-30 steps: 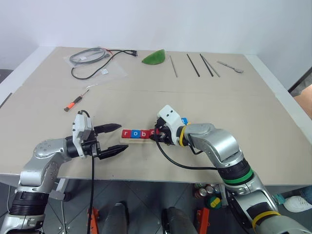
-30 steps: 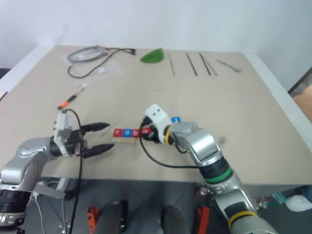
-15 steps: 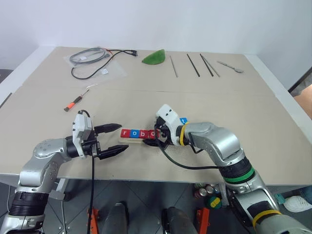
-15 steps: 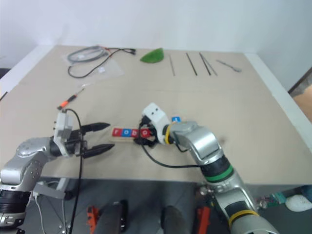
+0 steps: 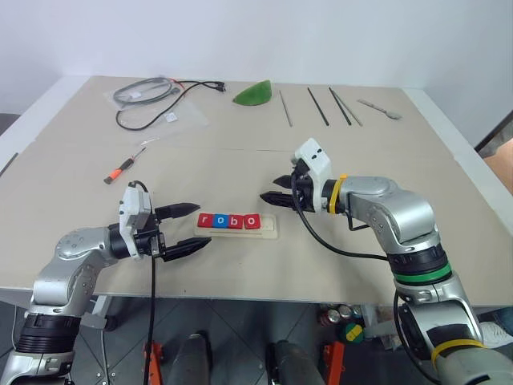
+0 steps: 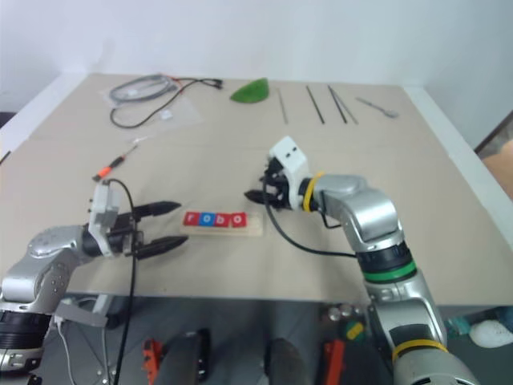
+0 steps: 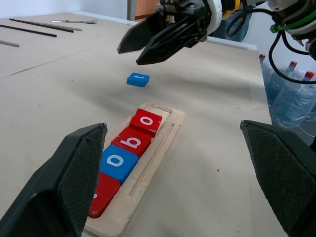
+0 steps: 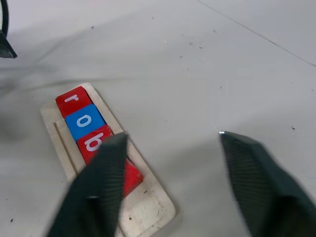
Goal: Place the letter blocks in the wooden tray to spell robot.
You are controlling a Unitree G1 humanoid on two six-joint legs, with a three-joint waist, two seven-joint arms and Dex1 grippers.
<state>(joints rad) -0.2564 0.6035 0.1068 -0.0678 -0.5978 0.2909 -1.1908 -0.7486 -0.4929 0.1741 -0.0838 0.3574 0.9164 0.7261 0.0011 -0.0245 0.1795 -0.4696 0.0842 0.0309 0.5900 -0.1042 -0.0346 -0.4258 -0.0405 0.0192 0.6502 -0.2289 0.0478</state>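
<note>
A screwdriver [image 5: 126,168], cable [image 5: 152,96] and spoon [image 5: 378,109] lie about.

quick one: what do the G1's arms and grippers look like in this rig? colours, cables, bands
Both arms are silver-grey metal with black joints. Each gripper, left gripper and right gripper, has two black tapered fingers with textured pads, a white camera block at the wrist and a loose black cable. The right arm carries yellow bands and a green one.

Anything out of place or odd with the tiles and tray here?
One thing: the wooden tray holds only four tiles, r, o, b, o, leaving its last slot bare. The fifth, a blue tile, lies loose on the table beyond that end. Nothing looks askew or damaged.
</note>
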